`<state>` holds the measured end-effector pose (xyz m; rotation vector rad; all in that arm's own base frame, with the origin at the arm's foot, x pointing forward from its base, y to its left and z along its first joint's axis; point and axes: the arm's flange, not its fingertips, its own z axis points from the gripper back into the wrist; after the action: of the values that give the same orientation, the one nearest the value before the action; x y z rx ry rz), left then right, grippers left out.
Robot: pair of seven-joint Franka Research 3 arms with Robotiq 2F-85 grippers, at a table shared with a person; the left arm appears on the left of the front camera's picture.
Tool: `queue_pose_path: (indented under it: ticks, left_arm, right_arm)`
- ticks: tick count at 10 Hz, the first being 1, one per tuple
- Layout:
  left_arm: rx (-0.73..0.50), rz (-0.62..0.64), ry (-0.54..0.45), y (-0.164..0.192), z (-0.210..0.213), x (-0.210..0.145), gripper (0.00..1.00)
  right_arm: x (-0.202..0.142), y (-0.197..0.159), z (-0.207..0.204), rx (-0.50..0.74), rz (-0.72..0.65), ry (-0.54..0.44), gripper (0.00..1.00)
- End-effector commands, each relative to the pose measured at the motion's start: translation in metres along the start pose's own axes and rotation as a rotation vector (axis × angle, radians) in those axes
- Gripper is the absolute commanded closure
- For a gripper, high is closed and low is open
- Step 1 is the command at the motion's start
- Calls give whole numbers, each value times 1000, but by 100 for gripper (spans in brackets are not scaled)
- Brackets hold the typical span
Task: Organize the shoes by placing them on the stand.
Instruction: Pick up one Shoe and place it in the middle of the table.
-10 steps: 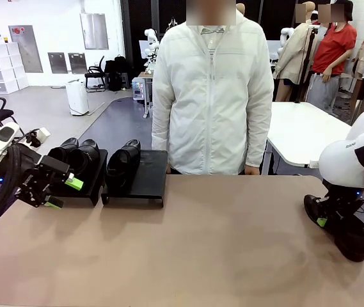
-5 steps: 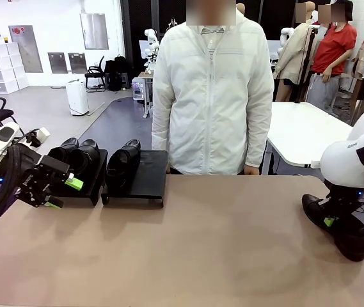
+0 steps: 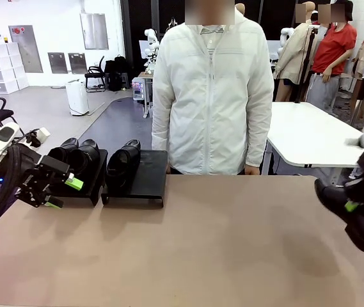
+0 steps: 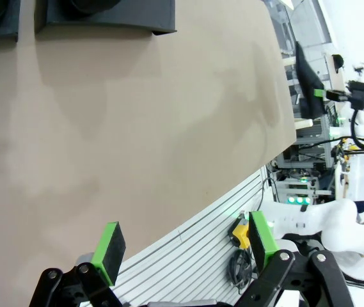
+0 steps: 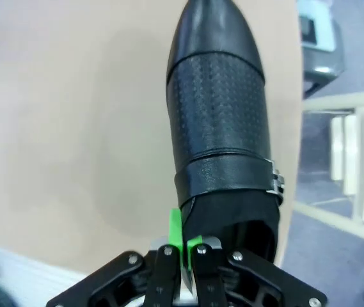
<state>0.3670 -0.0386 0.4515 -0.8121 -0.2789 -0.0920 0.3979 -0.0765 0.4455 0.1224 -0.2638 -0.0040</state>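
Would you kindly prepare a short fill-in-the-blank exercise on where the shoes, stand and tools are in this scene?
1. The right tool is shut on a black ____.
2. The stand carries ____ shoes in all.
3. The left tool, holding nothing, has its jaws ____.
4. The person stands at the table's ____ side.

Missing words: shoe; three; open; far

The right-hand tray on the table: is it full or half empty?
Half empty. The right tray carries one shoe on its left half; its right half is bare. The left tray holds two.
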Motion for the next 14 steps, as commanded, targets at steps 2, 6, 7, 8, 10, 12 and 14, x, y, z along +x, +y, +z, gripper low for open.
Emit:
queue_pose_path:
  ticks: [2, 6, 7, 8, 10, 12, 14]
  left_arm:
    - [2, -1, 3, 0, 3, 1, 0]
    - [2, -1, 3, 0, 3, 1, 0]
    - [2, -1, 3, 0, 3, 1, 0]
    - [2, -1, 3, 0, 3, 1, 0]
    - [2, -1, 3, 0, 3, 1, 0]
    - [2, -1, 3, 0, 3, 1, 0]
    - [2, -1, 3, 0, 3, 1, 0]
  right_arm:
    - [-62, -6, 92, 116, -92, -156, 100]
    - [-46, -2, 82, 97, -56, -96, 100]
    - [-63, -7, 95, 123, -78, -124, 100]
    - [-68, 21, 84, 51, -145, -82, 100]
    - [-81, 132, 75, 23, -28, -140, 100]
    - [-74, 234, 48, 29, -19, -55, 100]
    - [-62, 331, 4, 53, 22, 83, 100]
